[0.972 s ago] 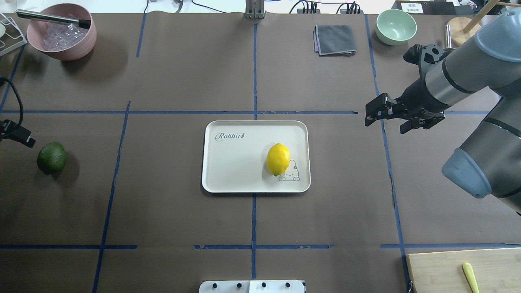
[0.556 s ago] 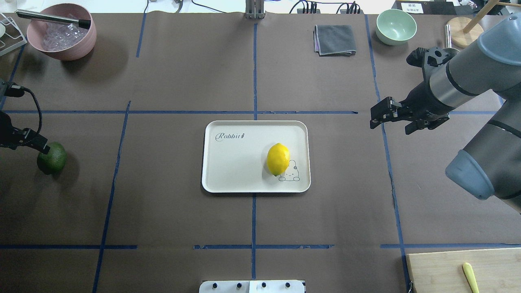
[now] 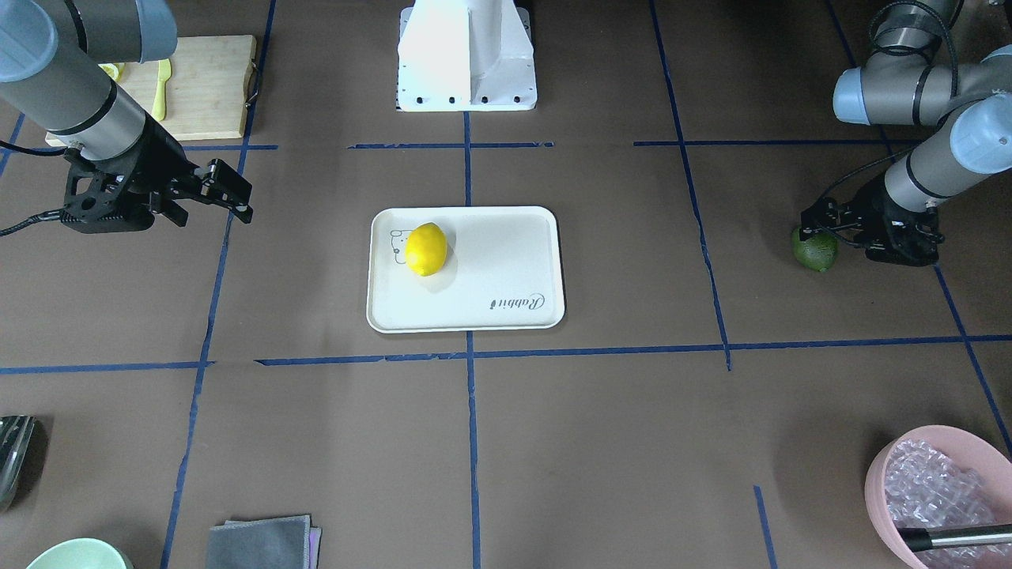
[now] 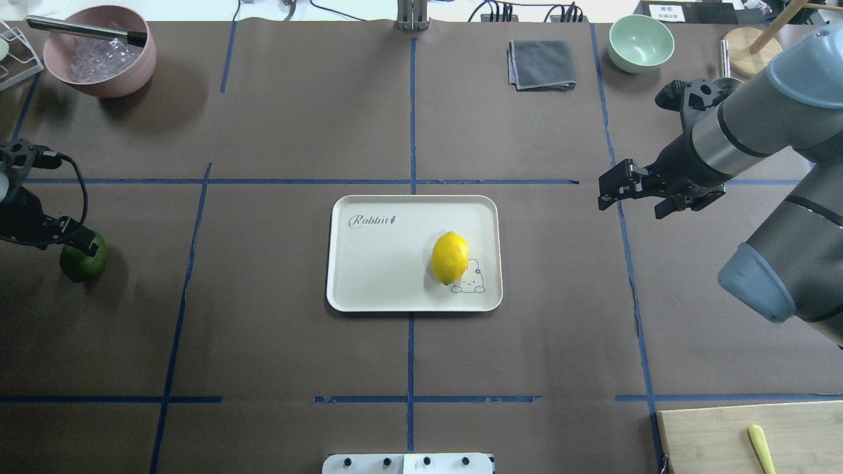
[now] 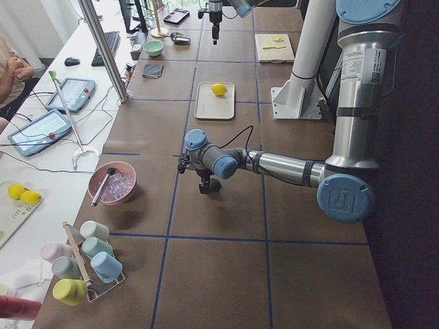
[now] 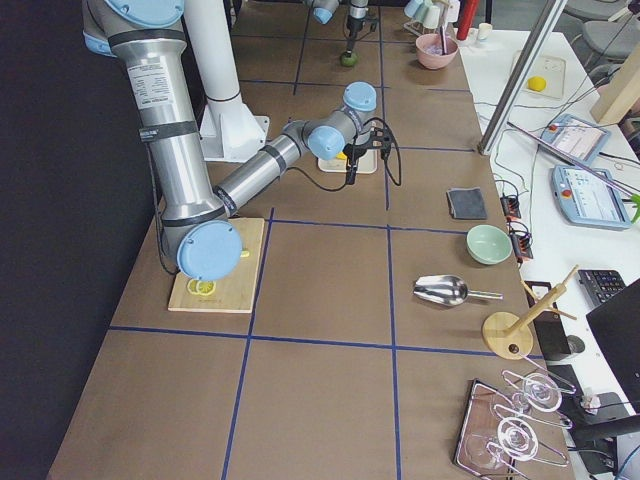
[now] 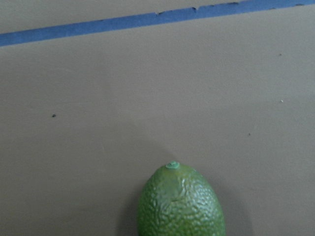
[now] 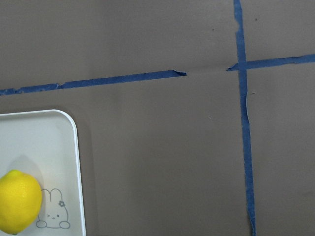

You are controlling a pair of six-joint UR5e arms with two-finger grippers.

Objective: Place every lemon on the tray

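Risk: green lemon (image 4: pixel 83 264) rolls across worktop (image 4: pixel 263 342) if left end effector (image 4: pixel 78 241), spread wide, closes off-centre. Right end effector (image 4: pixel 629 199) hangs parted, clear of tray (image 4: pixel 382 280).

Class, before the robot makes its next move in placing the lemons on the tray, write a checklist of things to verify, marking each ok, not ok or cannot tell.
1. Yellow lemon lies on the tray: ok.
2. Green lemon on the tray: not ok; it lies on the table, far toward the robot's left.
3. Left end effector at the green lemon: ok.
4. Left end effector gripping the green lemon: not ok.
5. Bare tray space for a second lemon: ok.
6. Right end effector open, empty, clear of the tray: ok.
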